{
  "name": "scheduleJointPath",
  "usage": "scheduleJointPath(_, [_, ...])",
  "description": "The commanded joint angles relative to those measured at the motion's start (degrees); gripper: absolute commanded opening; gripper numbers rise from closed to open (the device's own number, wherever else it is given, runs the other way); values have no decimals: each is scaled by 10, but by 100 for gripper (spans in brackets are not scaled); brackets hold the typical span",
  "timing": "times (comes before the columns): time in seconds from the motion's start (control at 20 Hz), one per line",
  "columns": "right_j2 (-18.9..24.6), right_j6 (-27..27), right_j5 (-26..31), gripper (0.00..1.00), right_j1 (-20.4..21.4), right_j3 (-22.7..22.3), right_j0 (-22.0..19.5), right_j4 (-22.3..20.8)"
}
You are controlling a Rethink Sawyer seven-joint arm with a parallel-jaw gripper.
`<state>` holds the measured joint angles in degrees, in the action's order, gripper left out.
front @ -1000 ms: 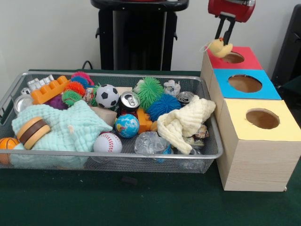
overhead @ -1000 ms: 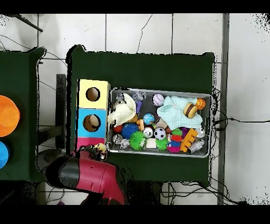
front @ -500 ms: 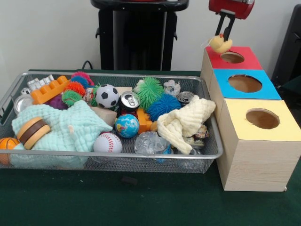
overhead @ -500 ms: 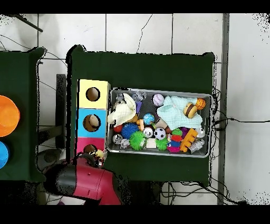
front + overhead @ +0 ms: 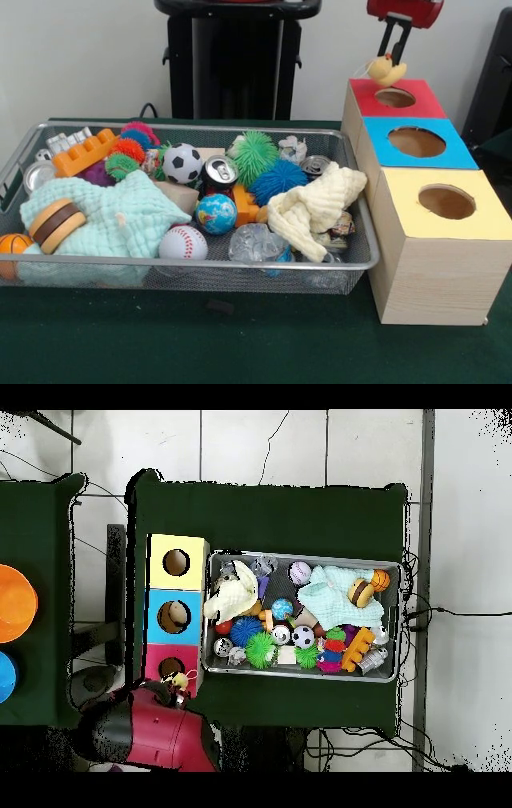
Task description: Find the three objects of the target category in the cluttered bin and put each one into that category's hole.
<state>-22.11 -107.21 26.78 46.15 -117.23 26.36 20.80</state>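
Yellow plush toy (image 5: 386, 72) (one) clenched in the gripper (image 5: 396, 58), hanging at eleven o'clock of the red hole (image 5: 396, 98); three holes total.

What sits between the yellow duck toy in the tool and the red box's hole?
Nothing visible does. The tool holds the yellow duck toy in the air by the red box's far left corner, and the hole beside it lies open and uncovered.

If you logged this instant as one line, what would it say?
gripper: shut on duck | duck: held above red box's far edge, beside hole | blue hole: something pale inside | bin: cluttered
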Motion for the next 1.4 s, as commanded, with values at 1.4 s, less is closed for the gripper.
scheduleJointPath(1.4, [79, -184, -86, 0, -40, -34, 27, 88])
